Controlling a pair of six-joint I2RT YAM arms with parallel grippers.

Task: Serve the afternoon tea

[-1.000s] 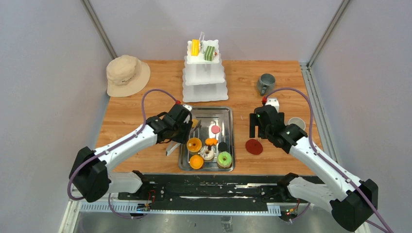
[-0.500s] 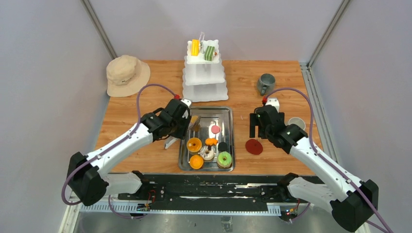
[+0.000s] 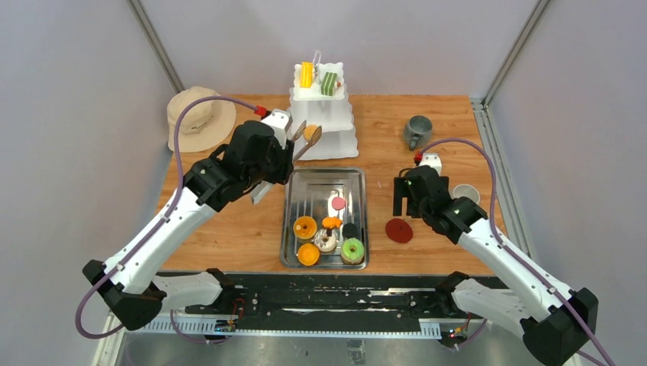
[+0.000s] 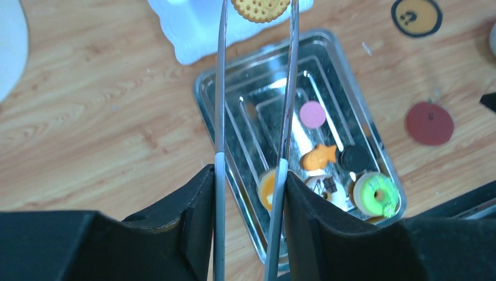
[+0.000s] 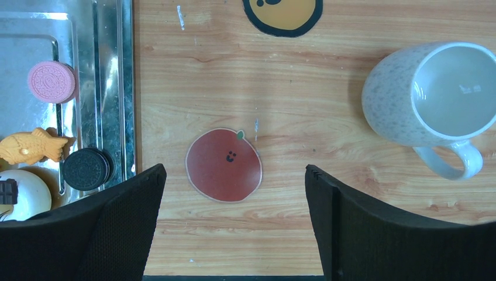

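The left fingers [image 4: 190, 222] are squeezed narrow on metal tongs [image 4: 220, 105], whose tips pinch a round dotted biscuit [image 4: 260, 7] held up beside the lower tier of the white stand [image 3: 320, 126]. I judge it a light, stiff, smooth toy, best pinched across opposite edges and apt to slip. The right fingers [image 5: 126, 216] stand wide and empty over a red coaster [image 5: 223, 165]. Only the top view shows the stand's tiers; both it and the left wrist view show the pinch itself, with pastries [image 4: 319, 157] lying in the tray [image 4: 333, 70].
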